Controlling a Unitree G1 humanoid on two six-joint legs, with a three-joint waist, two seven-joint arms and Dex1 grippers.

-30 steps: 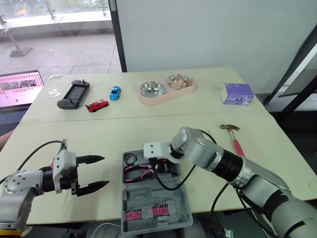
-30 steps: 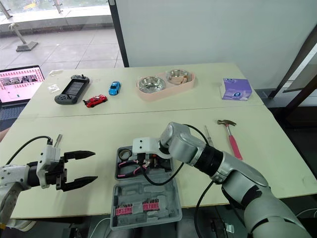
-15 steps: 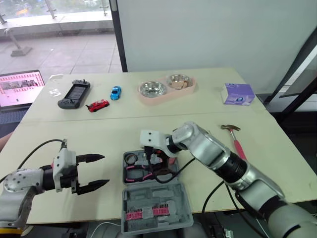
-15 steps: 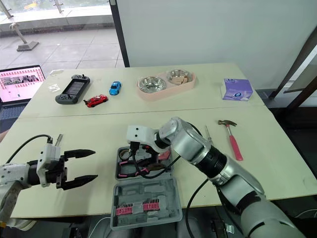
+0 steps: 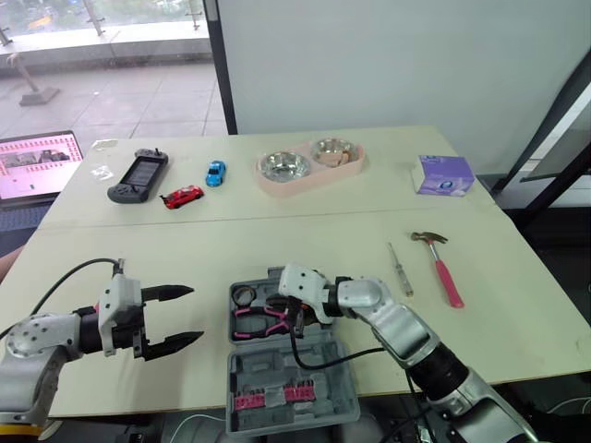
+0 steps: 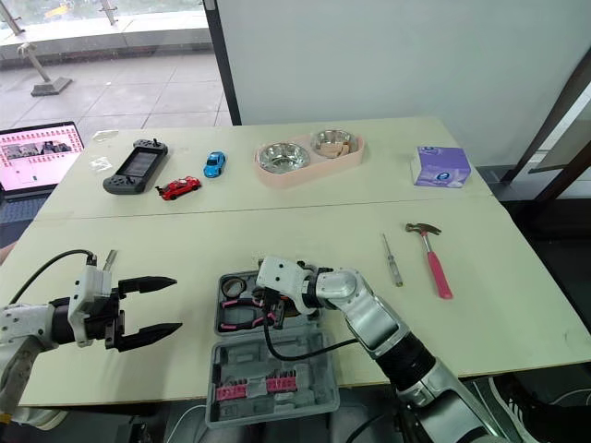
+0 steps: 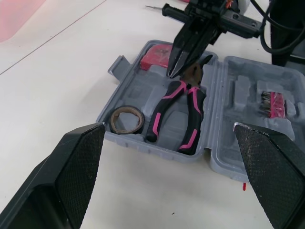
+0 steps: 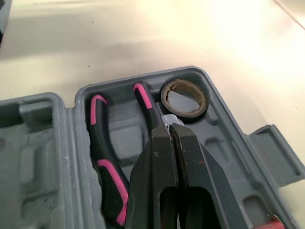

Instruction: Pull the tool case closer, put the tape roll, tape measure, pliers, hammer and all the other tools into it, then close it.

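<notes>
1. Your right gripper has its two black fingers pressed together with nothing between them. The tips point left at a slant, past the metal head of the pliers. You cannot tell whether they touch it.
2. The black pliers with pink grips lie in the tray half of the open grey plastic tool case, with their handles toward your left side.
3. A brown tape roll lies flat in the far left corner of that tray, just beside the pliers' handles.
4. A red boxy tool sits in another corner of the tray, near the right gripper.
5. The case's lid half lies flat on the table edge nearest you and carries a row of small bits in pink holders.
6. Your left gripper is spread wide and holds nothing. It hovers over the pale tabletop, to the left of the case and apart from it.
7. A hammer with a pink handle and a thin silver screwdriver lie side by side on the table, well to the right of the case.
8. Along the far side of the table, from left to right, sit:
   - a dark handheld game console
   - a red toy car
   - a blue toy car
   - a pink double pet bowl with steel dishes
   - a purple tissue box
</notes>
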